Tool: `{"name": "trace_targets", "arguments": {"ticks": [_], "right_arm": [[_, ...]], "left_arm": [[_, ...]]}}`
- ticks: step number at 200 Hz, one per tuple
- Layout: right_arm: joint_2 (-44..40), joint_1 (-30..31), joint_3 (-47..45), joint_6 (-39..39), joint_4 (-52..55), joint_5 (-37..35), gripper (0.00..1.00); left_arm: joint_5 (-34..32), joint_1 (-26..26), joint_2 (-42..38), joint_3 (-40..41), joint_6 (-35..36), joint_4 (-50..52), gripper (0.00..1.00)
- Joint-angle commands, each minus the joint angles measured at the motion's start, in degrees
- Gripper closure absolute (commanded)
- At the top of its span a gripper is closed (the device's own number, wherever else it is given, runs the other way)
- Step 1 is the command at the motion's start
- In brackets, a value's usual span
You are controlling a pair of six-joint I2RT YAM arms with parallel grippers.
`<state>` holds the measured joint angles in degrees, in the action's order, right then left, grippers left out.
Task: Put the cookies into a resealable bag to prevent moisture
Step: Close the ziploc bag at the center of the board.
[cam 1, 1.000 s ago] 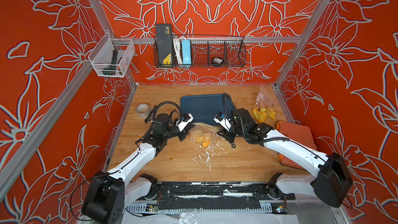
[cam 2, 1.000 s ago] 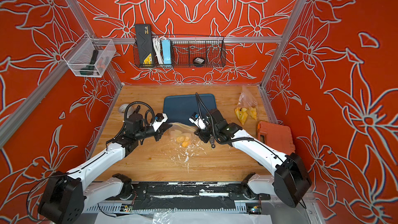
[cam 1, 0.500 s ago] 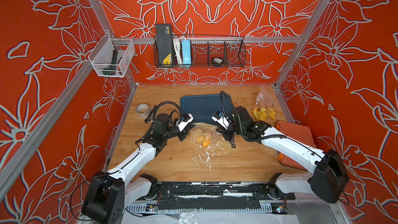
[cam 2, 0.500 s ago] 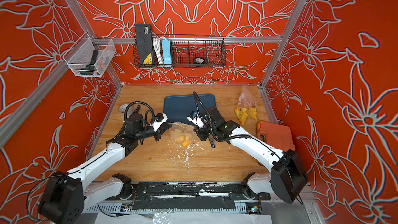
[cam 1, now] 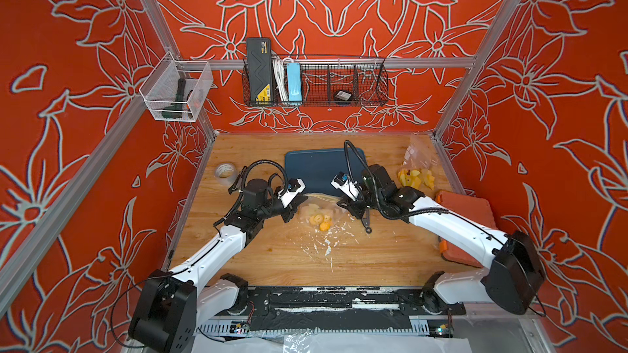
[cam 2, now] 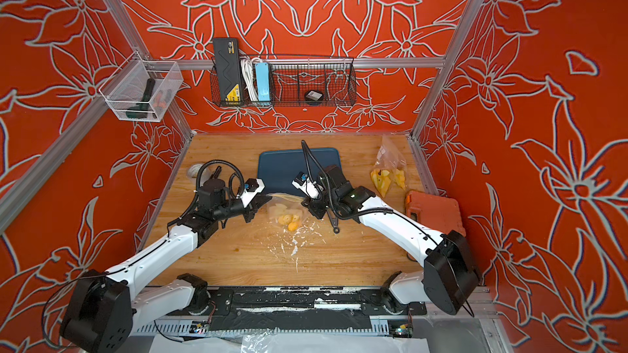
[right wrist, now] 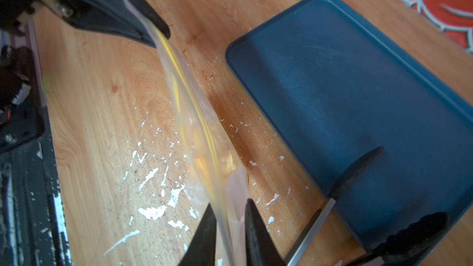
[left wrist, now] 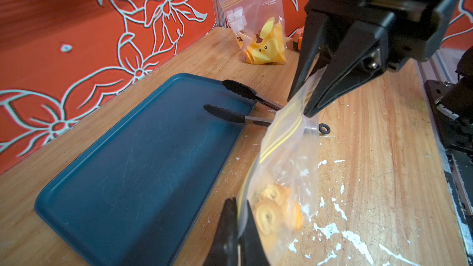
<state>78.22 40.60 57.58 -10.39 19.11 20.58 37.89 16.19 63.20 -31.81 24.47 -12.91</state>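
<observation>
The cookies (left wrist: 276, 211), small orange and pale-yellow swirled biscuits, lie heaped at the bottom of the clear resealable bag (left wrist: 289, 154), over the wooden table (cam 1: 373, 249) beside the blue tray (left wrist: 143, 154). The left gripper (left wrist: 239, 203) and right gripper (right wrist: 230, 204) are each pinched tight on one end of the bag's yellow-striped top edge.

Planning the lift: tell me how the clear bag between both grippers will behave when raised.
Likely floppy: the bag sags between the left gripper and right gripper. Probably bottom-heavy: the cookies pool at its low end. Glossy film may slip.
</observation>
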Motion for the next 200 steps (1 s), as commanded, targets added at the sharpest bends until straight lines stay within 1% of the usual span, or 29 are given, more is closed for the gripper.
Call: {"name": "trace_targets", "arguments": {"ticks": [1,8,15,19,29,37,47,51,55,63,75,86,91,108,112,122,127,131,138,143,147,156,160,167,174,183,193,197,200], "right_arm": [[1.25,0.59,2.63,-1.16,0.81,0.51,0.97],[1.49,0.65,2.75,-1.35,0.76,0.27,0.78],[1.44,0.85,2.63,-1.39,0.28,-0.02,0.7],[1.54,0.93,2.54,-1.32,0.07,-0.24,0.74],[1.95,0.97,3.07,-1.39,0.5,0.26,1.0],[2.39,0.94,3.69,-1.66,0.99,0.76,1.0],[2.68,1.17,3.85,-1.91,0.61,0.65,0.76],[2.72,1.22,3.78,-1.85,0.27,0.4,0.73],[2.77,1.24,3.87,-1.76,0.07,0.13,0.77],[3.1,1.31,4.45,-1.78,0.45,0.15,1.0],[3.95,1.36,5.68,-2.35,1.67,0.64,1.0],[4.22,1.56,5.87,-2.51,1.2,0.21,0.75],[4.24,1.6,5.84,-2.53,0.82,-0.12,0.72],[4.99,1.73,6.87,-2.84,1.63,0.43,0.93],[5.24,1.75,7.2,-3.01,2.01,0.71,0.91],[5.61,1.86,7.54,-3.23,1.76,0.83,0.74],[5.71,2.01,7.46,-3.23,1.29,0.58,0.73],[5.74,2.07,7.46,-3.15,1.07,0.39,0.77],[6.02,2.08,7.84,-3.05,1.33,0.51,0.95],[6.24,2.11,8.25,-3.2,1.69,0.79,0.99],[6.49,2.12,8.56,-3.34,2.02,0.98,0.97],[6.88,2.17,8.94,-3.43,2.09,0.97,0.79],[6.95,2.2,8.87,-3.45,1.72,0.89,0.76],[6.99,2.34,8.91,-3.36,1.46,0.69,0.83],[7.31,2.29,9.31,-3.3,1.77,0.69,1.0],[7.77,2.42,9.94,-3.56,2.4,0.98,0.99],[8.05,2.47,10.02,-3.67,2.17,0.91,0.81],[8.02,2.58,9.88,-3.52,1.67,0.79,0.83],[8.08,2.61,9.84,-3.43,1.49,0.82,0.91]], "left_arm": [[1.49,0.25,-0.01,-0.87,0.76,-0.1,1.0],[1.44,0.25,0.06,-0.88,0.78,-0.1,1.0],[1.47,0.25,0.09,-0.88,0.75,-0.1,1.0],[1.49,0.25,0.1,-0.88,0.8,-0.1,1.0],[1.49,0.25,0.1,-0.97,0.82,-0.01,1.0],[1.4,0.25,0.06,-0.9,0.83,-0.01,1.0],[1.4,0.25,0.0,-0.97,0.77,0.07,1.0],[1.45,0.25,0.08,-0.97,0.86,0.07,1.0],[1.4,0.25,0.0,-0.97,0.86,0.07,1.0],[1.35,0.26,0.02,-0.97,0.89,0.15,1.0],[1.31,0.25,0.04,-0.97,0.92,0.23,1.0],[1.31,0.25,0.04,-0.97,0.9,0.16,1.0],[1.31,0.25,0.0,-0.97,0.88,0.16,1.0],[1.31,0.25,-0.01,-0.97,0.89,0.2,1.0],[1.31,0.25,-0.01,-0.97,0.89,0.17,1.0],[1.34,0.25,-0.01,-0.97,0.92,0.16,1.0],[1.36,0.25,-0.01,-0.97,0.85,0.16,1.0],[1.36,0.25,-0.01,-0.97,0.9,0.16,1.0],[1.41,0.26,0.02,-0.97,0.86,0.16,1.0],[1.4,0.25,-0.01,-0.97,0.84,0.16,1.0],[1.4,0.25,0.0,-0.97,0.9,0.16,1.0],[1.42,0.25,0.03,-0.97,0.87,0.12,1.0],[1.32,0.25,0.09,-0.97,0.87,0.11,1.0],[1.4,0.25,0.1,-0.97,0.89,0.07,1.0],[1.4,0.25,0.08,-0.97,0.85,0.07,1.0],[1.44,0.25,0.06,-0.97,0.8,0.12,1.0],[1.49,0.25,0.08,-0.97,0.84,0.07,1.0],[1.56,0.25,0.08,-0.97,0.82,0.07,1.0],[1.52,0.29,0.08,-0.97,0.79,0.07,1.0]]}}
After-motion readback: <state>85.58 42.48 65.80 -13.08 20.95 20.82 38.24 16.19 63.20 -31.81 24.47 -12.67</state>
